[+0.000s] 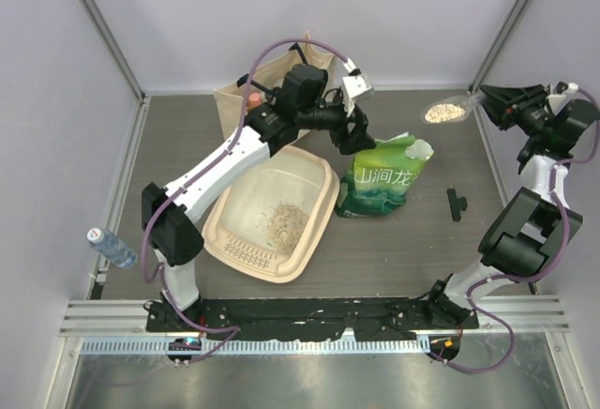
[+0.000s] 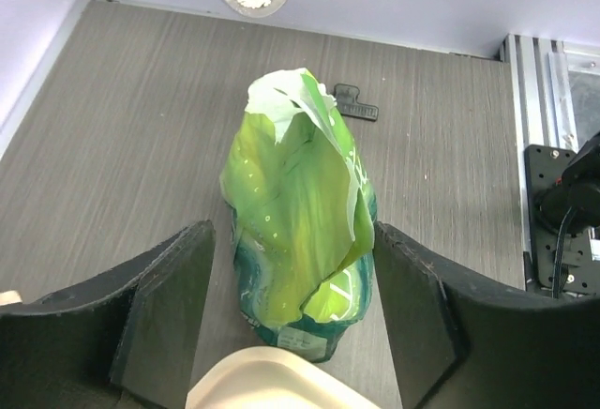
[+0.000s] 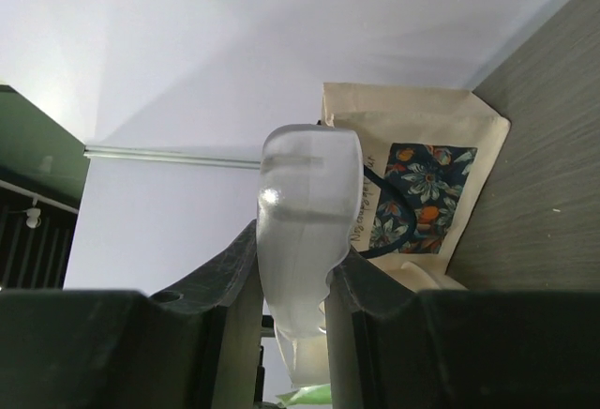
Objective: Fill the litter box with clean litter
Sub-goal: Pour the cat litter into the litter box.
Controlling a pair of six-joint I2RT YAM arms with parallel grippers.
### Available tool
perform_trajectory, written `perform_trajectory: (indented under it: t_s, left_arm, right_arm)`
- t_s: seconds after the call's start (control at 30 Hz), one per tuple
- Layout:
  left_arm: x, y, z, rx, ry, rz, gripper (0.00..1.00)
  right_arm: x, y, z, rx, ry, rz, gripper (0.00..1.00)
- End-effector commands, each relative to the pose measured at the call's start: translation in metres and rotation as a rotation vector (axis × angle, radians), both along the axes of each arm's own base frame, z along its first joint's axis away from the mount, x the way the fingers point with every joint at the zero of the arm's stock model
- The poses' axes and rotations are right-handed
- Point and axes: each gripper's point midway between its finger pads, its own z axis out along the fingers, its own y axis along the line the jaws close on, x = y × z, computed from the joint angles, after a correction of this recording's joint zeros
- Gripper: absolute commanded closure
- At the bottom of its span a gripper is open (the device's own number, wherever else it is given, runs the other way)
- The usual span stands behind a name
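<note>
Nearest the arm bases, the large cream rectangular plastic litter box (image 1: 247, 257) is lying on the dark table. A thin patch of pale, speckled clean litter (image 1: 281, 219) is sitting at its middle. Most of its floor is showing bare, so the filling is judged to be at an early stage. A small clear plastic water bottle (image 1: 111, 247) is lying left of the litter box, apart from it.

Just right of the litter box, a crumpled green plastic bag (image 1: 380, 179) is standing with its torn top open. The left gripper (image 2: 291, 240) is hovering above it with its fingers (image 2: 169, 306) spread wide on either side, gripping nothing. A small black plastic clip (image 1: 457, 204) is lying further right.

Well right of and beyond the litter box, the right gripper (image 1: 486, 99) is pinching the handle of a clear plastic scoop (image 1: 445, 112), which is carrying a heap of litter. The step in hand is judged to be bringing this load across for tipping. Doing it well is calling for a level bowl and a path above the green plastic bag. Tipping should wait until the bowl is inside the rim.

The left arm is crowding the litter box's far-right corner, and the near-right side is offering more room. A beige canvas tote bag (image 1: 228, 107) is standing beyond the litter box against the back wall.
</note>
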Motion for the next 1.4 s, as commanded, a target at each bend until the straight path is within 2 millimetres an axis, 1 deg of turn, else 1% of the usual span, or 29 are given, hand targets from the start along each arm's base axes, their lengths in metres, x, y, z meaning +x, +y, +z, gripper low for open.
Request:
perform_trajectory:
  t_s: [0.0, 0.03, 0.1, 0.2, 0.23, 0.3, 0.33, 0.37, 0.43, 0.47, 0.53, 0.57, 0.63, 0.67, 0.77, 0.8, 0.83, 0.9, 1.0, 1.03, 1.07, 1.1, 1.13, 1.17, 1.2, 1.23, 1.27, 1.3, 1.37]
  left_arm:
    - [-0.004, 0.021, 0.068, -0.079, -0.147, 0.052, 0.26]
    - [-0.004, 0.024, 0.066, -0.071, -0.146, 0.062, 0.22]
    - [-0.003, 0.033, 0.076, -0.072, -0.183, 0.097, 0.13]
    - [-0.001, 0.046, 0.081, -0.065, -0.214, 0.132, 0.11]
    - [0.001, 0.054, 0.085, -0.060, -0.237, 0.170, 0.10]
    - [0.003, 0.063, 0.091, -0.057, -0.260, 0.209, 0.10]
    - [0.004, 0.071, 0.097, -0.061, -0.284, 0.243, 0.10]
    - [0.004, 0.076, 0.102, -0.063, -0.301, 0.262, 0.10]
    - [0.006, 0.092, 0.116, -0.076, -0.360, 0.325, 0.09]
    - [0.006, 0.096, 0.121, -0.081, -0.382, 0.343, 0.10]
    - [0.009, 0.106, 0.129, -0.084, -0.437, 0.386, 0.09]
    - [0.011, 0.117, 0.140, -0.094, -0.467, 0.435, 0.09]
    - [0.018, 0.129, 0.147, -0.105, -0.511, 0.511, 0.08]
    - [0.021, 0.141, 0.154, -0.098, -0.547, 0.565, 0.08]
    - [0.024, 0.158, 0.165, -0.100, -0.590, 0.638, 0.07]
    - [0.028, 0.167, 0.164, -0.086, -0.592, 0.676, 0.07]
    - [0.027, 0.172, 0.165, -0.081, -0.595, 0.687, 0.07]
    - [0.022, 0.183, 0.163, -0.055, -0.592, 0.700, 0.07]
    - [0.015, 0.200, 0.155, -0.016, -0.575, 0.716, 0.07]
    - [0.013, 0.204, 0.151, -0.004, -0.567, 0.722, 0.07]
    - [0.011, 0.208, 0.149, 0.006, -0.563, 0.726, 0.07]
    - [0.011, 0.214, 0.138, 0.034, -0.542, 0.730, 0.07]
    - [0.004, 0.221, 0.140, 0.031, -0.541, 0.736, 0.07]
    - [0.003, 0.225, 0.136, 0.043, -0.533, 0.740, 0.07]
    - [0.003, 0.232, 0.122, 0.083, -0.509, 0.744, 0.07]
    - [-0.002, 0.239, 0.120, 0.088, -0.495, 0.754, 0.07]
    - [-0.003, 0.244, 0.114, 0.107, -0.483, 0.756, 0.07]
    - [-0.005, 0.252, 0.096, 0.163, -0.446, 0.759, 0.07]
    - [-0.012, 0.262, 0.079, 0.222, -0.414, 0.753, 0.07]
  right_arm:
    - [0.001, 0.006, 0.047, -0.080, -0.075, -0.005, 0.99]
    - [0.002, 0.008, 0.052, -0.099, -0.088, -0.003, 0.99]
    - [0.004, 0.012, 0.055, -0.104, -0.085, 0.006, 0.99]
    - [0.011, 0.026, 0.067, -0.127, -0.106, 0.034, 0.99]
    - [0.014, 0.037, 0.075, -0.140, -0.124, 0.060, 0.99]
    - [0.019, 0.047, 0.079, -0.153, -0.130, 0.076, 0.99]
    - [0.021, 0.054, 0.086, -0.167, -0.147, 0.090, 0.99]
    - [0.025, 0.069, 0.087, -0.181, -0.156, 0.120, 0.99]
    - [0.031, 0.086, 0.090, -0.188, -0.156, 0.154, 0.99]
    - [0.032, 0.107, 0.092, -0.191, -0.164, 0.199, 0.99]
    - [0.035, 0.127, 0.097, -0.211, -0.181, 0.239, 0.99]
    - [0.036, 0.150, 0.095, -0.213, -0.185, 0.291, 0.99]
    - [0.035, 0.174, 0.097, -0.228, -0.198, 0.344, 0.99]
    - [0.033, 0.196, 0.095, -0.228, -0.202, 0.393, 0.99]
    - [0.026, 0.231, 0.093, -0.244, -0.223, 0.474, 0.99]
    - [0.021, 0.255, 0.090, -0.245, -0.231, 0.527, 0.99]
    - [0.017, 0.265, 0.089, -0.259, -0.248, 0.550, 0.99]
    - [0.004, 0.303, 0.082, -0.270, -0.271, 0.635, 0.99]
    - [-0.001, 0.331, 0.061, -0.308, -0.269, 0.688, 0.99]
    - [-0.009, 0.347, 0.055, -0.326, -0.274, 0.725, 0.99]
    - [-0.008, 0.351, 0.038, -0.381, -0.245, 0.717, 0.99]
    - [-0.010, 0.358, 0.032, -0.420, -0.251, 0.726, 0.99]
    - [-0.014, 0.369, 0.022, -0.443, -0.250, 0.751, 0.99]
    - [-0.018, 0.375, 0.012, -0.483, -0.255, 0.773, 0.99]
    - [-0.014, 0.377, 0.006, -0.521, -0.244, 0.745, 0.99]
    - [-0.018, 0.387, -0.002, -0.544, -0.239, 0.764, 0.99]
    - [-0.018, 0.389, -0.009, -0.572, -0.244, 0.774, 0.99]
    - [-0.018, 0.393, -0.011, -0.592, -0.253, 0.774, 0.99]
    - [-0.025, 0.408, -0.024, -0.644, -0.244, 0.803, 0.99]
